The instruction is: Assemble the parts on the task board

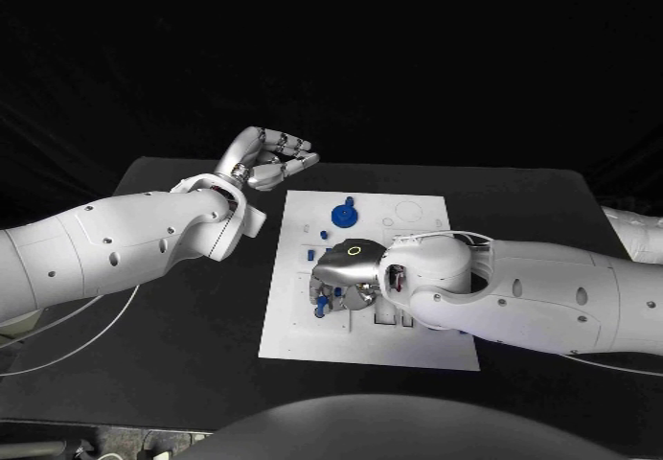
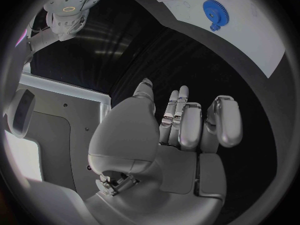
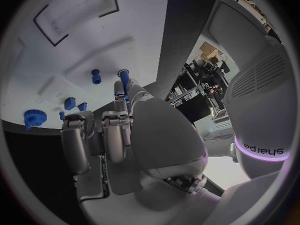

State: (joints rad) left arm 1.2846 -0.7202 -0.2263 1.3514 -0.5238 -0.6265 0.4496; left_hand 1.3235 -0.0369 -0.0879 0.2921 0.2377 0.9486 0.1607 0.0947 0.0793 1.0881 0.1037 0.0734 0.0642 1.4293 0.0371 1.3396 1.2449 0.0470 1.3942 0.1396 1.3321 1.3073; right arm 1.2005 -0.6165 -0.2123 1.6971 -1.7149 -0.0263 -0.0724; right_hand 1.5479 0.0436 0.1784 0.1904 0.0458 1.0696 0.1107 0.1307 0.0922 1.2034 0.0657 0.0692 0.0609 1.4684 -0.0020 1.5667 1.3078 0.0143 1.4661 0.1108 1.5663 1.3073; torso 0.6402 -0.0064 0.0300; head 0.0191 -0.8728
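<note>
The white task board lies in the middle of the black table. A blue gear sits on its far part, with small blue parts beside it. My right hand hangs low over the board's left middle and pinches a blue peg at its fingertips, the peg's end down at the board. Another small blue peg stands in the board close by. My left hand is raised off the board's far left corner, fingers curled in and holding nothing.
Shallow recesses and outlines mark the board's far right part. The black table spreads out on both sides of the board. My right forearm lies across the board's right half.
</note>
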